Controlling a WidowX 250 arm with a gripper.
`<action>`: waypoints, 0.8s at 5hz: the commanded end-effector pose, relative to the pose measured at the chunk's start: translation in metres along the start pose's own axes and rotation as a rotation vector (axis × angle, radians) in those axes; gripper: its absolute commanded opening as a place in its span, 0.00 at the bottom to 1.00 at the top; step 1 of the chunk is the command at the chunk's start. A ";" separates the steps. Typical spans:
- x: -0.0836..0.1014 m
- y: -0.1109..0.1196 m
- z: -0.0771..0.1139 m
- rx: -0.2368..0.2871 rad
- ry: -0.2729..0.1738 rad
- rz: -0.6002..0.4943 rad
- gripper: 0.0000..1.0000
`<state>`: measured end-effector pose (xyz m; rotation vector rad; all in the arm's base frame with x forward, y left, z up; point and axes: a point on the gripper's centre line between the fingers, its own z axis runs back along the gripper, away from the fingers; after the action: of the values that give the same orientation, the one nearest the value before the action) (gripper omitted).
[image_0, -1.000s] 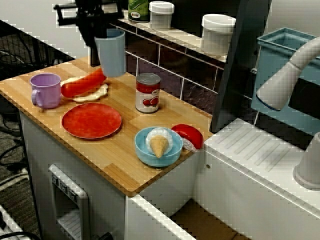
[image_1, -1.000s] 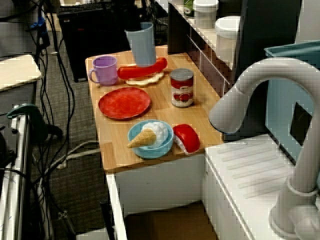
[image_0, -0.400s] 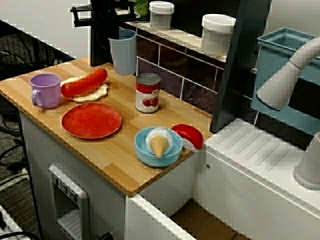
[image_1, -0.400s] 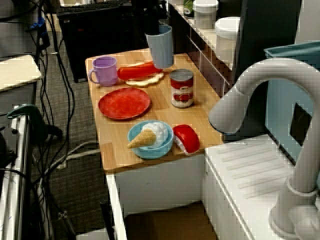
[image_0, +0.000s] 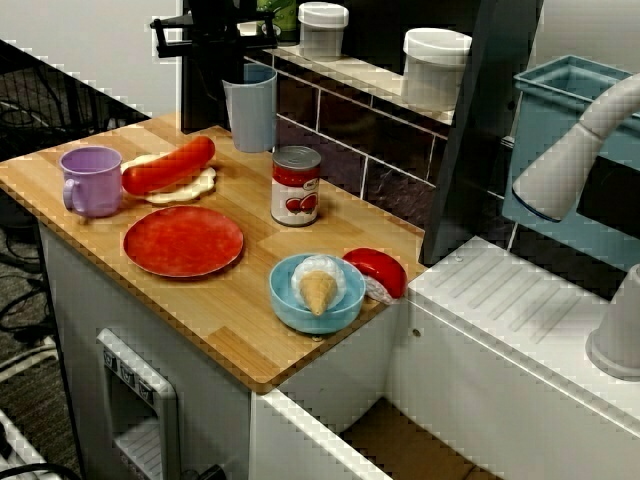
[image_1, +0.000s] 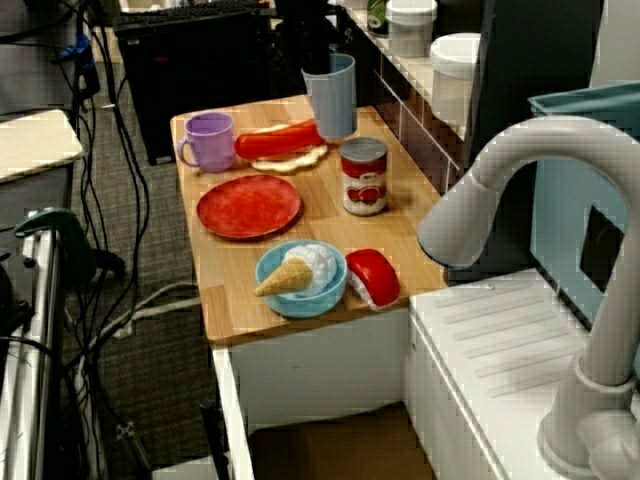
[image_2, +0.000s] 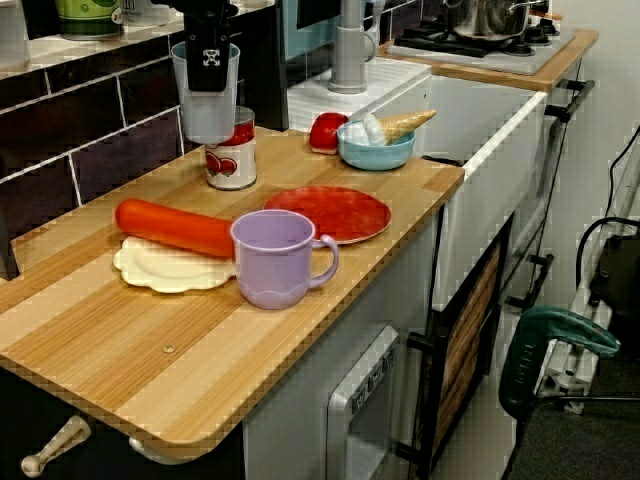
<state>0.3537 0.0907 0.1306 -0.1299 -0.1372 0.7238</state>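
My black gripper is shut on the rim of a tall blue-grey cup, one finger down its outer wall. The cup is held upright above the back of the wooden counter, close to the dark tiled wall; its base does not rest on the wood. In the view along the counter the cup is just behind the tomato can and right of the red sausage. From the low end view the cup partly hides the can.
A purple mug, a sausage on a white plate, a red plate, a blue bowl with an ice-cream cone and a red piece share the counter. White jars line the shelf. A grey faucet stands at right.
The gripper has carried the cup from above the sausage to the right and back toward the tiled wall, and lowered it near the counter.
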 end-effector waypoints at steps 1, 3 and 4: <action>0.011 0.008 0.013 -0.003 -0.057 -0.017 0.00; 0.019 0.016 0.005 0.019 -0.079 -0.016 0.00; 0.020 0.021 -0.002 0.033 -0.087 -0.011 0.00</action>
<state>0.3595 0.1141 0.1190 -0.0676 -0.1839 0.7197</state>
